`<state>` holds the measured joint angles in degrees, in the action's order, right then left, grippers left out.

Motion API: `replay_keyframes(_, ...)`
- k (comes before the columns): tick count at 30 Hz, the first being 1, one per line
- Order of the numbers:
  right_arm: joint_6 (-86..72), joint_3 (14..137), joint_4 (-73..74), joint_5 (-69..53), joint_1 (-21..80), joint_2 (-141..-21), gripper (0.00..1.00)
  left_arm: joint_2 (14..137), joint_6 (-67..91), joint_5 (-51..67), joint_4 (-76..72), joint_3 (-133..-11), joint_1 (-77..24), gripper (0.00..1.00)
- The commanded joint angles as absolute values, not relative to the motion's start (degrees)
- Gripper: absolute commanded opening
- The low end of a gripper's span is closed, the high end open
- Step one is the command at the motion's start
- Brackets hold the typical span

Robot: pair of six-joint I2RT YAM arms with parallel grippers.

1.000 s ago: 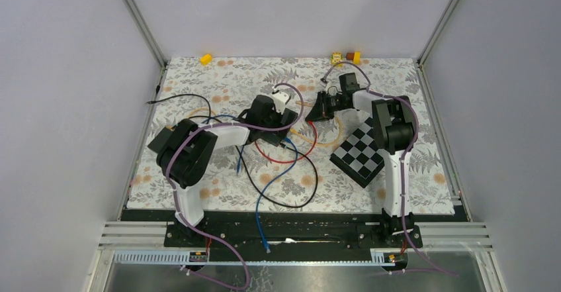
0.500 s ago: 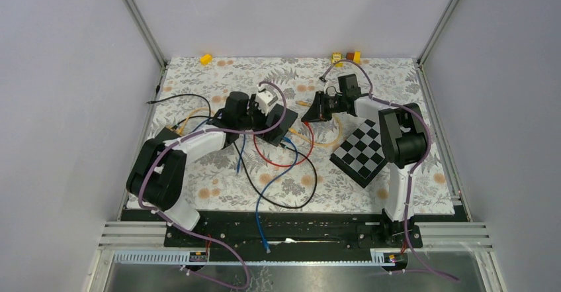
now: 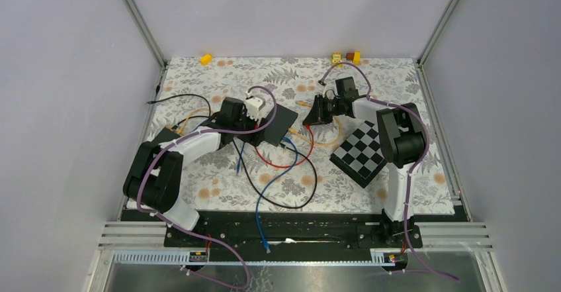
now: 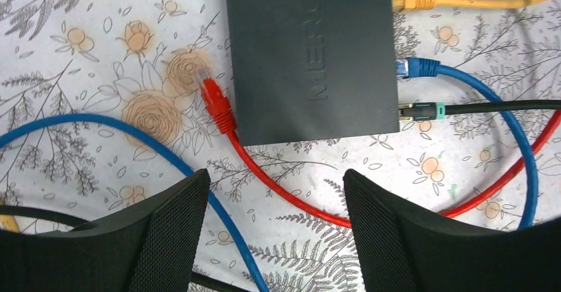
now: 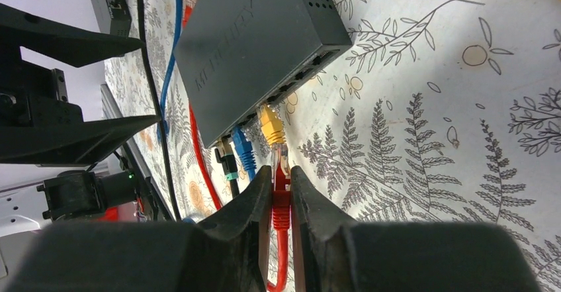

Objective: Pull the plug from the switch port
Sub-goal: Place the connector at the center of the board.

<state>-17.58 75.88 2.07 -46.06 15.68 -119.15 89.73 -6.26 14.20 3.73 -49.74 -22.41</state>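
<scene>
Jaws of the right gripper (image 5: 278, 189) are clamped on the red plug (image 5: 282, 173), whose tip appears clear of its port, just beside the seated yellow plug (image 5: 270, 125) in the switch (image 5: 258, 40). Jaws of the left gripper (image 4: 274, 186) stand apart beside the switch. Extraction looks complete; the next move calls for drawing the plug back and releasing it.

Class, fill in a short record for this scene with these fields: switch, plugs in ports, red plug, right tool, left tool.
switch: black box, flat on the flowered mat
plugs in ports: yellow plug, blue plug, black plug
red plug: clear of the ports, tip pointing at the switch
right tool: shut on red plug
left tool: open, holding nothing
</scene>
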Motion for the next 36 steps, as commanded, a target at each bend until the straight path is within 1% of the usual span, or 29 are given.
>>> replay_keyframes(1, -15.97, 77.28, 3.29, -45.29, 16.66, -120.37, 0.09, 90.84, -3.96, 9.17, 5.12, -52.16, -22.50, 0.75)
replay_keyframes(8, -15.36, 77.79, 3.95, -45.73, 16.61, -121.19, 0.13, 95.12, -6.07, 5.89, 5.45, -53.87, -22.50, 0.68)
replay_keyframes(13, -14.77, 78.48, 4.62, -45.65, 16.61, -121.11, 0.20, 98.24, -7.04, 5.33, 6.39, -55.98, -22.50, 0.60)
replay_keyframes(19, -13.44, 78.33, 5.45, -44.71, 16.60, -120.62, 0.25, 101.23, -7.37, 5.80, 7.17, -57.96, -22.59, 0.52)
replay_keyframes(23, -12.44, 78.71, 6.37, -43.92, 16.56, -120.24, 0.33, 103.14, -7.46, 4.83, 8.66, -58.90, -22.59, 0.46)
replay_keyframes(34, -11.26, 79.57, 7.51, -43.50, 16.18, -118.99, 0.48, 107.23, -8.68, 0.90, 12.83, -61.33, -21.64, 0.17)
replay_keyframes(36, -11.26, 79.63, 7.56, -43.67, 16.09, -118.69, 0.49, 107.68, -8.92, 0.51, 13.19, -61.83, -20.92, 0.14)
